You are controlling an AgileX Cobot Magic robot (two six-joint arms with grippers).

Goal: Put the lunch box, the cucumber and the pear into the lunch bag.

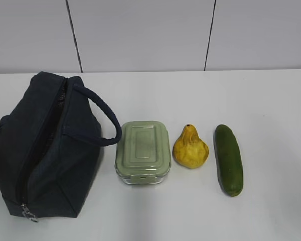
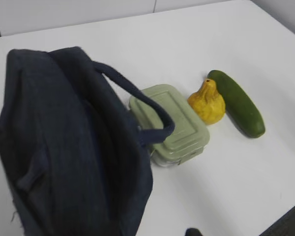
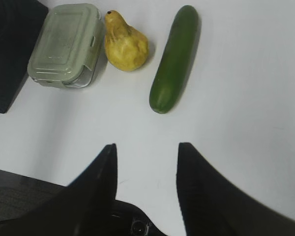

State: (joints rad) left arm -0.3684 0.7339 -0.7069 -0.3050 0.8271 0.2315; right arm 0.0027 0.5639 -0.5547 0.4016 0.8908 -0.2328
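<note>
You see the navy lunch bag [image 1: 45,150] at table left, zipper partly undone; beside its handle sit the sage-lidded lunch box [image 1: 143,152], lumpy yellow pear [image 1: 190,147], dark cucumber [image 1: 229,159]. Right gripper [image 3: 146,150] stands apart, empty; left gripper is part open.

Lunch bag [image 1: 45,150] matt cloth; cucumber [image 1: 229,159] smooth, glossy; pear [image 1: 190,149] lumpy.

Even, bright light washes my white table [image 1: 271,100]; shadows stay soft, falling toward six o'clock beneath the cucumber [image 3: 174,59]. My left wrist view is slightly soft; the lunch bag [image 2: 69,147] reads nearly featureless.
</note>
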